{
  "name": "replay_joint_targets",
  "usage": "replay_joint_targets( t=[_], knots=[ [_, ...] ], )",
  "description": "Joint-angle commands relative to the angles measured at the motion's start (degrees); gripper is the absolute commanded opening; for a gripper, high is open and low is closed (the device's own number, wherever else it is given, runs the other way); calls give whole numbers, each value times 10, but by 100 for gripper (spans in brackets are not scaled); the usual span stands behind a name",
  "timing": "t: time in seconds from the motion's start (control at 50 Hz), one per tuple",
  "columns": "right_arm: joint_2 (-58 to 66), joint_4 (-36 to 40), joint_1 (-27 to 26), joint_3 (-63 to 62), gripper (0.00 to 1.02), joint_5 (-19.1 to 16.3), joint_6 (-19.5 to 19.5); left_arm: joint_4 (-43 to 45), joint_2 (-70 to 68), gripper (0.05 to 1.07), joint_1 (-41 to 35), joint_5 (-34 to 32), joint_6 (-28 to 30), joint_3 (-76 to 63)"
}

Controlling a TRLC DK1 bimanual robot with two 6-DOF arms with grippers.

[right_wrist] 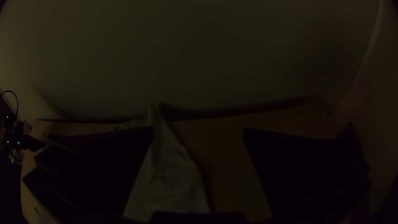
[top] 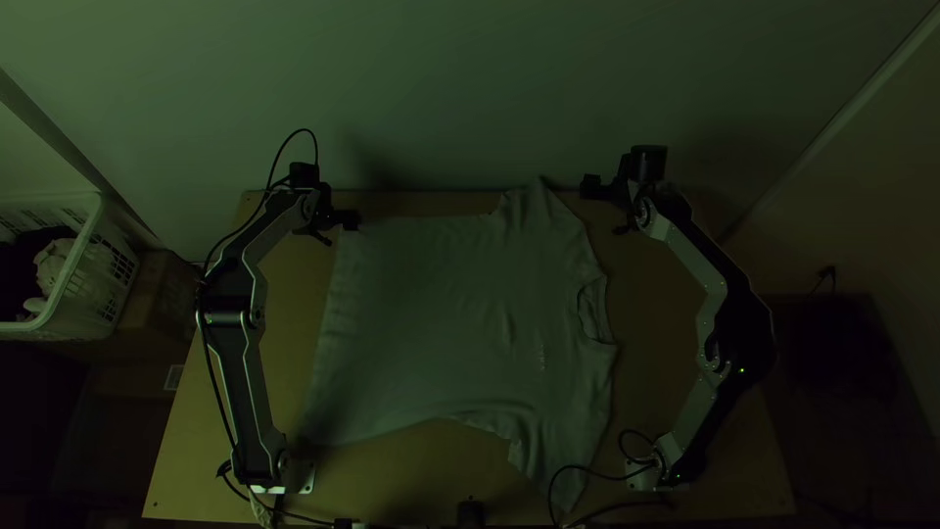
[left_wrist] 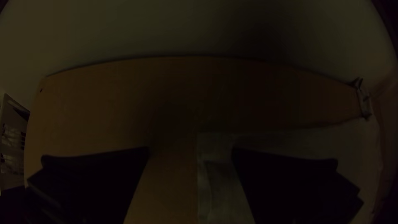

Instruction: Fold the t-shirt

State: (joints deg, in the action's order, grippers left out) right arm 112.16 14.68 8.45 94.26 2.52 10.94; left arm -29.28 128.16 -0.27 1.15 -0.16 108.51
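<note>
The t-shirt (top: 460, 323) lies spread on the table, its collar toward the right and its hem toward the left; one sleeve points to the far edge, the other to the near edge. My left gripper (top: 349, 220) is over the shirt's far hem corner; in the left wrist view the left gripper (left_wrist: 190, 151) stands open, with the shirt's edge (left_wrist: 224, 178) below and between its fingers. My right gripper (top: 589, 186) is right of the far sleeve; in the right wrist view the right gripper (right_wrist: 199, 130) is open above the sleeve (right_wrist: 166, 174).
A white laundry basket (top: 88, 274) with cloth inside stands left of the table, by a cardboard box (top: 157, 304). A wall rises behind the table's far edge. Cables lie near both arm bases.
</note>
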Motion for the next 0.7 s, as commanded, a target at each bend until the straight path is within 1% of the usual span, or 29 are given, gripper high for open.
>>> replay_joint_targets(
  t=[0.0, 0.28, 0.36, 0.48, 0.52, 0.54, 0.56, 0.64, 0.68],
  knots=[
    [23, 4, -4, 26, 98, -2, 19, -3, 20, 101, -6, 9, 5, 19],
    [51, 15, -3, 57, 98, -1, 27, -6, 36, 101, -17, 23, 7, 29],
    [66, 25, -6, 76, 98, -1, 29, -9, 33, 93, -22, 27, 15, 23],
    [94, 48, -15, 112, 98, -1, 37, -12, 21, 92, -34, 29, 44, -2],
    [104, 57, -16, 124, 98, -1, 38, -12, 17, 84, -39, 31, 55, -8],
    [109, 61, -17, 131, 98, -1, 39, -10, 16, 78, -40, 30, 61, -12],
    [112, 65, -18, 137, 98, -1, 39, -7, 14, 71, -42, 31, 62, -15],
    [127, 74, -19, 153, 98, -2, 39, -1, 13, 39, -44, 30, 68, -21],
    [133, 77, -19, 160, 98, -2, 39, 3, 14, 28, -44, 30, 68, -22]
  ],
)
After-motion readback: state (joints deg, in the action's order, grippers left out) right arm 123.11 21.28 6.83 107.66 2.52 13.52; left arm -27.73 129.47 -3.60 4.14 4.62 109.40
